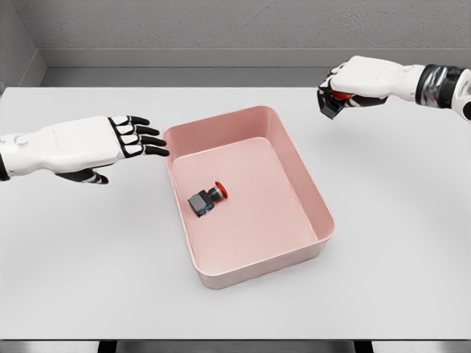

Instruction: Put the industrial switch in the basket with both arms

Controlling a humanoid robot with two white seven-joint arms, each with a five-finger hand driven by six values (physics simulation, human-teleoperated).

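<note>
A pink basket [321,220] stood on the white table [397,243], turned a little so that its long sides ran from the upper left to the lower right. Inside it, on the floor of the basket and nearer to the left wall, lay one industrial switch [207,200], a dark grey body with a red button, resting on its side with the button pointing to the upper right. The left hand [110,143] was stretched out flat just beside the upper left corner of the basket, its black fingertips [151,140] spread and holding nothing; I could not tell if they touched the rim. The right hand [352,88] was well apart from the basket, over the far right part of the table, and its fingers were closed around a second switch [337,98], of which a dark body and some red showed between the fingers.
</note>
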